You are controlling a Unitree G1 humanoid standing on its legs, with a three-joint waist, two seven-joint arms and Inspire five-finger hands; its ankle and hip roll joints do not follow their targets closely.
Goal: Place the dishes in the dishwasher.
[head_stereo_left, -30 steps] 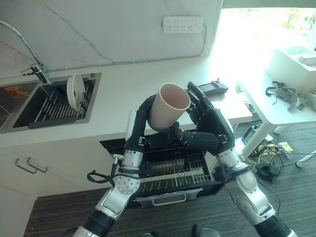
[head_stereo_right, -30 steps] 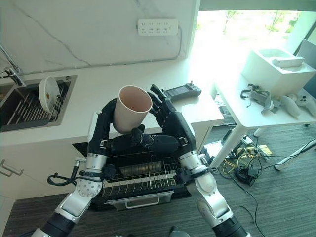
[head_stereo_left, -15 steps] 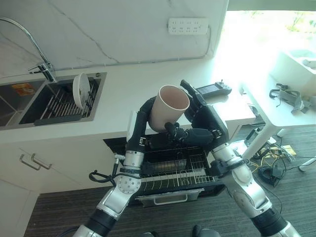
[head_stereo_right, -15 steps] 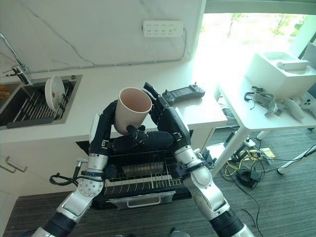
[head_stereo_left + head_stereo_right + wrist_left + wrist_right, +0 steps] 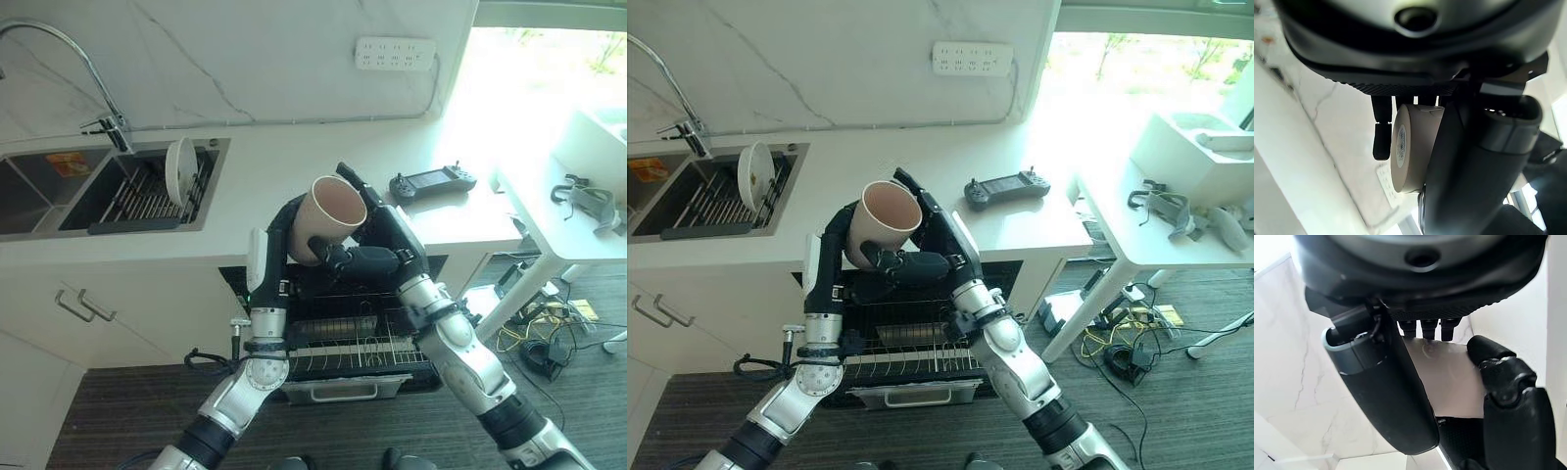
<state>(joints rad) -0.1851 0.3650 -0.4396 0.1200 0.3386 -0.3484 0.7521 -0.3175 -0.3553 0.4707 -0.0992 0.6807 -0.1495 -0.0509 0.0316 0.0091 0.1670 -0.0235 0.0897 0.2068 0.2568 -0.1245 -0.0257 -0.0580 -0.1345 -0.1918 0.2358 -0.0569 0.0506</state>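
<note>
A beige cup (image 5: 326, 219) is held up in the air between both hands, above the pulled-out dishwasher rack (image 5: 353, 345). Its mouth tilts up and away. My left hand (image 5: 283, 223) wraps its left side; the left wrist view has the cup (image 5: 1411, 147) between that hand's fingers (image 5: 1381, 134) and thumb. My right hand (image 5: 388, 241) closes on it from the right, fingers behind the wall and thumb across its near side. The right wrist view shows the cup's wall (image 5: 1449, 377) between thumb (image 5: 1386, 382) and fingers. A white plate (image 5: 179, 168) stands on edge in the sink rack.
The sink (image 5: 59, 188) with a faucet (image 5: 106, 119) sits at the counter's left. A dark handheld controller (image 5: 431, 182) lies on the counter (image 5: 294, 162) to the right. A white table (image 5: 1176, 240) with gear stands at the far right, cables on the floor below.
The camera has shifted, so the whole scene slid right. My right hand has closed in on the cup, its thumb now across the cup's near side, and the cup has tilted.
</note>
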